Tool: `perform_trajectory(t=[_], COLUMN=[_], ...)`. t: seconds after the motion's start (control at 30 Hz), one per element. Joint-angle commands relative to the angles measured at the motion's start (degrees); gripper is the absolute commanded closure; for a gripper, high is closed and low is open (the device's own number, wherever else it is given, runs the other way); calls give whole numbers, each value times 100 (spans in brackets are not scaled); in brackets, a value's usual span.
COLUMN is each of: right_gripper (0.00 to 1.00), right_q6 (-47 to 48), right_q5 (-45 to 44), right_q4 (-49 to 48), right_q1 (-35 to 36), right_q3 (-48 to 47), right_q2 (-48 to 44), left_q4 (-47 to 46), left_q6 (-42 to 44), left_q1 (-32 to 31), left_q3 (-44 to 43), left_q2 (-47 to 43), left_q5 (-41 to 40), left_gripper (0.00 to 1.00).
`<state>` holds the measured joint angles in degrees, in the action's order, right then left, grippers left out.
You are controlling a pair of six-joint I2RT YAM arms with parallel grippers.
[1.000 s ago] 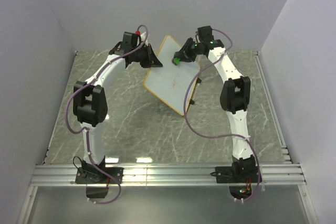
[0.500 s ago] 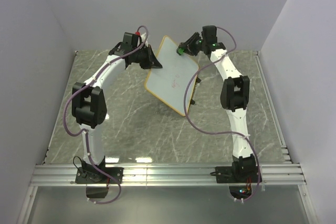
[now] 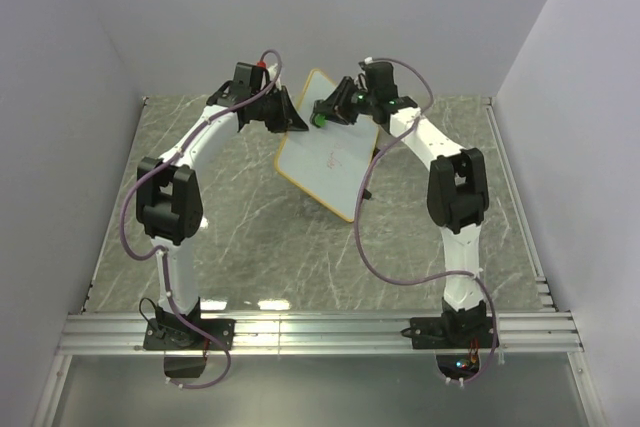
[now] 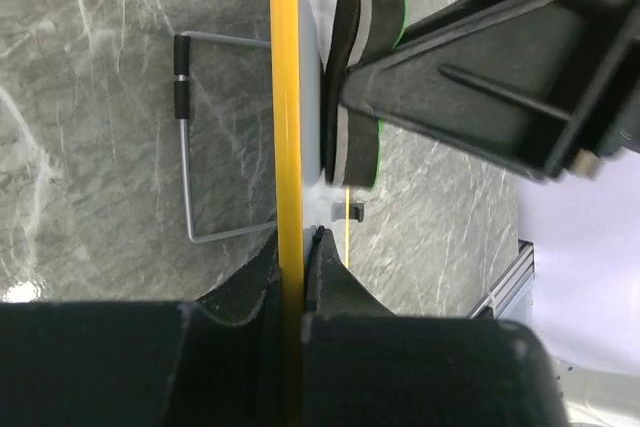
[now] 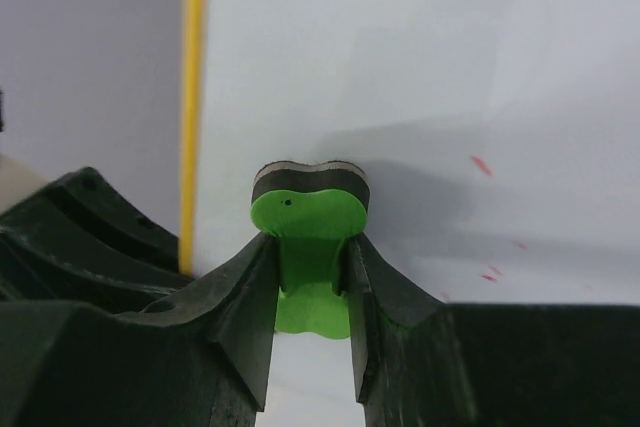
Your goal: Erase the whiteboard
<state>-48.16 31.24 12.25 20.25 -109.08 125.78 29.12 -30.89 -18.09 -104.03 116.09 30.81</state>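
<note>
The whiteboard point(image 3: 335, 152) is held tilted above the table, white with a thin orange frame point(image 4: 285, 97) and faint red marks point(image 5: 481, 164). My left gripper point(image 3: 290, 119) is shut on its left edge; in the left wrist view the frame runs down between my fingers point(image 4: 300, 257). My right gripper point(image 3: 325, 115) is shut on the green eraser point(image 5: 308, 217), whose dark felt face presses against the board's upper left part. The eraser point(image 4: 360, 87) also shows edge-on against the board in the left wrist view.
A wire stand point(image 4: 190, 137) with black grips juts from the board's back. Grey marble tabletop point(image 3: 230, 217) lies below, with walls close on three sides and an aluminium rail point(image 3: 320, 332) along the near edge. Purple cables hang from both arms.
My right gripper has slid the eraser leftward across the board's top, from the right upper edge toward the left gripper. The left arm and board have stayed still.
</note>
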Motion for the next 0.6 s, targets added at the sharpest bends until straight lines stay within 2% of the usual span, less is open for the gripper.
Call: perform_trajectory(t=[0.0,0.07,0.13,0.23,0.27,0.37,0.57], right_gripper=[100,100,100,100,100,100,100], right_q6=[44,-18,43,114,218,334,421], right_q5=[5,-205,-486,-830,-822,-840,-488], right_q4=[357,514,1084,1884,2008,2457,1956], right_q1=[-72,-205,-285,-285,-276,-188,83], right_q3=[747,434,-93,-1551,-2321,-3371,-2522], right_q2=[535,736,913,1675,1861,2433,1969], left_q4=[858,814,788,796,840,911,972], left_q6=[1191,1191,1182,1209,1217,1270,1314], left_q1=[-476,-485,-476,-485,-494,-538,-556], left_q3=[391,488,611,629,612,507,463], left_q2=[-60,-174,-280,-341,-342,-342,-289], left_q5=[-242,-233,-224,-250,-277,-417,-505], left_gripper=[100,100,100,100,100,100,100])
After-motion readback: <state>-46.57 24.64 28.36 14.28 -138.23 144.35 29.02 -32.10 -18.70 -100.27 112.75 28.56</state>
